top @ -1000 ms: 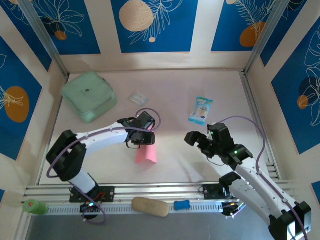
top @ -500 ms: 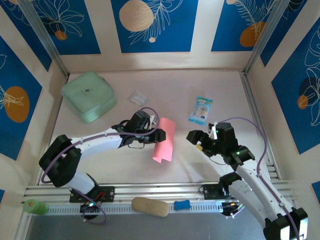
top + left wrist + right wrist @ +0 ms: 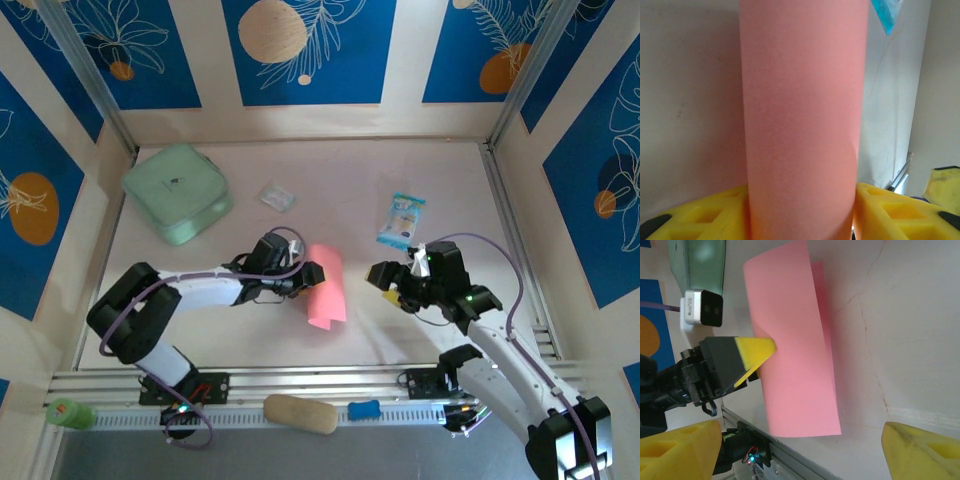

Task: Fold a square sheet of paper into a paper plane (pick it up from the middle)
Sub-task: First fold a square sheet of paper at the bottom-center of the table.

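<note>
Square sheet of paper (image 3: 326, 287) is curled over on itself near the middle of the desk (image 3: 350, 180), pinched at mid-length by my left gripper's (image 3: 311, 274) jaws. A second ago it hung further left. My right gripper (image 3: 390, 284) has edged closer, its jaws spread around nothing.

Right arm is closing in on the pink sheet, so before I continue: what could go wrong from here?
1. The square sheet of paper is curled over and pinched at just one spot by the left gripper. It could slip or twist in that grip.
2. The right gripper, jaws open, faces the sheet's free side. Closing on the curl may crumple it instead of making a clean crease.
</note>
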